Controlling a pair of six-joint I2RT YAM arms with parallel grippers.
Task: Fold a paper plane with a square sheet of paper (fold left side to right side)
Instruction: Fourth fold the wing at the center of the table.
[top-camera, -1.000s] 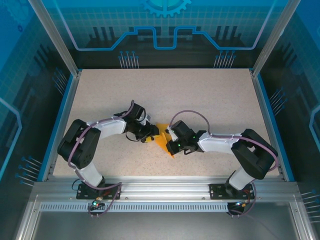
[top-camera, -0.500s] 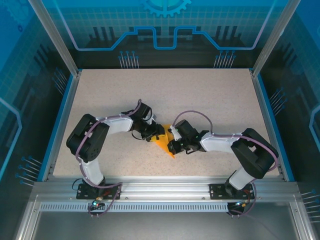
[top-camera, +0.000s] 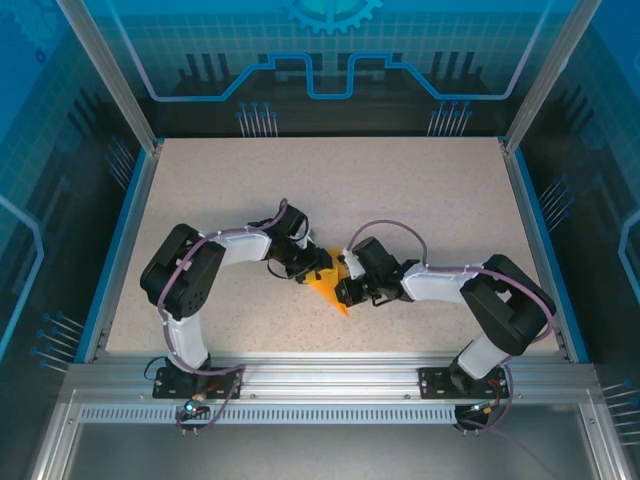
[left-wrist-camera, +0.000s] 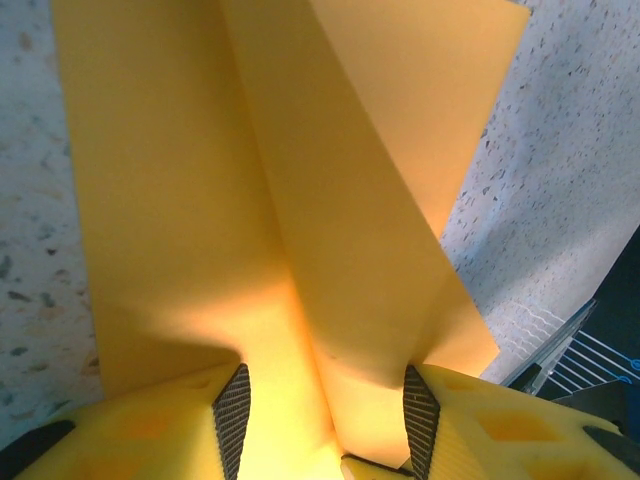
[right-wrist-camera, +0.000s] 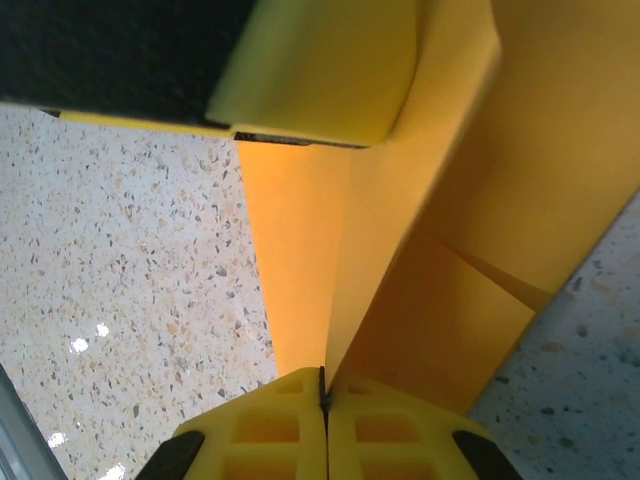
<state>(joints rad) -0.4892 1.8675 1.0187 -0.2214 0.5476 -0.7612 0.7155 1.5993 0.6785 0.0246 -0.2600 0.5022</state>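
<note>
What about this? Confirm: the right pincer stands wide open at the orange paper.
Wrong: the right pincer stands shut, not wide open, at the orange paper. The right wrist view shows its fingers pressed together.

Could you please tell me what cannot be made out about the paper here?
Top view: orange paper outline, partly covered by left gripper and right gripper.
Left wrist view: paper's far edge, cut off at the frame's top.
Right wrist view: paper's upper part, behind a yellow finger.

Overhead view bright, even, sharp. Wrist views soft-focused; paper (left-wrist-camera: 300, 200) glowed warm just ahead of left fingers (left-wrist-camera: 232, 415). Glare specks on table (right-wrist-camera: 100, 250) left of right claw (right-wrist-camera: 322, 385).
</note>
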